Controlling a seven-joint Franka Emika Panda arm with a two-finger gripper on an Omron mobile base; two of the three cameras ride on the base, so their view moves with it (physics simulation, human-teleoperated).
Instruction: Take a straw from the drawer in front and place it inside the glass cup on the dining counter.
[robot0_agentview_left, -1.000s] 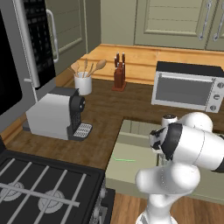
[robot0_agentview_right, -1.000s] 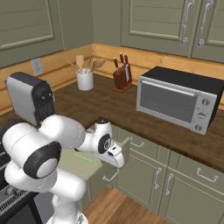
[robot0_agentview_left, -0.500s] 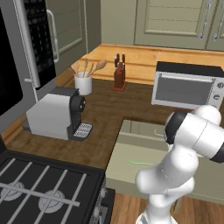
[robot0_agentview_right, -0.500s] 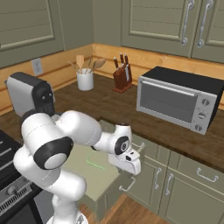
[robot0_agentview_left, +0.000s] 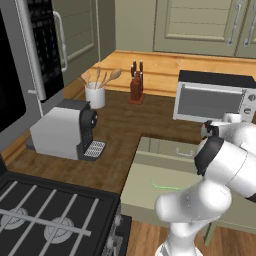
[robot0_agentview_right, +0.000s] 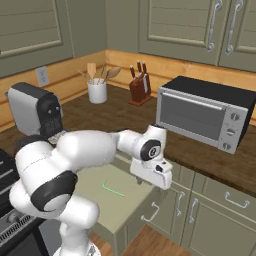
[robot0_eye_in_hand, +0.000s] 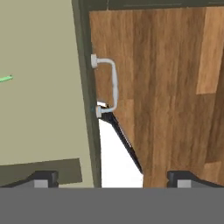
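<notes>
Since a second ago the arm has swung rightward off the handle (robot0_eye_in_hand: 113, 85), leaving the drawer (robot0_agentview_right: 95, 192) pulled out, claw (robot0_eye_in_hand: 111, 177) released over its front edge, the straw (robot0_agentview_right: 113, 189) lying lower-centre, ready for picking.

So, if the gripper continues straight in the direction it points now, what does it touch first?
Probably the drawer front edge with its silver handle, or the wooden floor just beyond. The open gripper looks down over that edge, with the straw well to one side. Depth is unclear.
</notes>
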